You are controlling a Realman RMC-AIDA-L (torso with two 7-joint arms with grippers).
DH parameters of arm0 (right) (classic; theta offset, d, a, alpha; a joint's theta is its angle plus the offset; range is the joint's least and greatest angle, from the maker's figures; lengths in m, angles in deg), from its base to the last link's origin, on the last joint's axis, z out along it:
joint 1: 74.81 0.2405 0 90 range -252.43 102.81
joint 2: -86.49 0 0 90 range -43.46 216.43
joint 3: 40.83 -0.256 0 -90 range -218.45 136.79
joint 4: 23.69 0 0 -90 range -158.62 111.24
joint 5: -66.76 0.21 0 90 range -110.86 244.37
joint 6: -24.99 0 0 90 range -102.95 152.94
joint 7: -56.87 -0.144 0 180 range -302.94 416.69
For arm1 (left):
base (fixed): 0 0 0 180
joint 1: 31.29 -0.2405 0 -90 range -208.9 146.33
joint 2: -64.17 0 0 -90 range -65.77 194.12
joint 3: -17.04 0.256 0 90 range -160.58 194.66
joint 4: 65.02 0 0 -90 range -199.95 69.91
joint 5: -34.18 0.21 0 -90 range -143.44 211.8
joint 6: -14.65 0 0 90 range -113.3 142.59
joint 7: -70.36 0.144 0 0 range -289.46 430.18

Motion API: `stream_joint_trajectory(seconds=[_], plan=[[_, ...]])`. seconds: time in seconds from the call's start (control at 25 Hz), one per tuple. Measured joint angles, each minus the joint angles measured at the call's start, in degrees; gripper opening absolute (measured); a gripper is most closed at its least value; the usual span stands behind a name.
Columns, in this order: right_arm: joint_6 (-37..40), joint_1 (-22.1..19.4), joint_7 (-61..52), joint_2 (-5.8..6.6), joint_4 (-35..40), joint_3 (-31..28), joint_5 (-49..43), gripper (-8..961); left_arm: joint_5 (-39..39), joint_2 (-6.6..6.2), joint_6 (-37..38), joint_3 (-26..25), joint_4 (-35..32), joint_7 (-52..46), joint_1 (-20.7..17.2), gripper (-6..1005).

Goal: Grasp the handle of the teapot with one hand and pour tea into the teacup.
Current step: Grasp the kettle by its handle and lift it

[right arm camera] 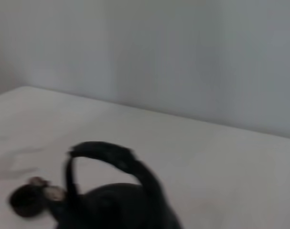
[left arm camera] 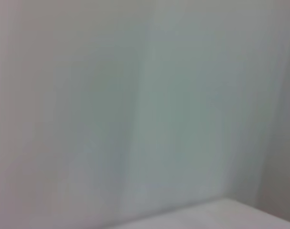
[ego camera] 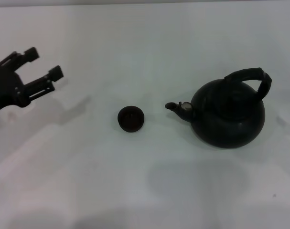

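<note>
The black round teapot (ego camera: 228, 114) stands on the white table at the right, its short spout (ego camera: 176, 107) pointing left toward the teacup. Its thick ribbed handle (ego camera: 252, 76) arches over the top. The tiny dark teacup (ego camera: 131, 118) sits at the middle, a short gap left of the spout. My left gripper (ego camera: 43, 64) is open and empty, raised at the far left, well away from the cup. The right gripper is out of the head view; the right wrist view shows the teapot (right arm camera: 116, 205) and its handle (right arm camera: 116, 157) close below, blurred.
The white table (ego camera: 145, 191) spreads around both objects. A pale wall fills the left wrist view, with a table corner (left arm camera: 221, 214) at its bottom edge.
</note>
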Motion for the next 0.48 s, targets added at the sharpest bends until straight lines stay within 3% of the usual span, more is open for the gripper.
stream_joint_trajectory(seconds=[0.16, 0.48], plan=[[2.27, -0.32, -0.35, -0.34, 0.47, 1.26, 1.97, 867, -6.86, -0.15, -0.38, -0.07, 7.1, 9.09, -0.79, 875], [-1.31, 1.54, 1.94, -0.38, -1.31, 6.47, 5.11, 846, -8.48, -0.2, -1.19, -0.13, 8.62, 10.74, -1.8, 876]])
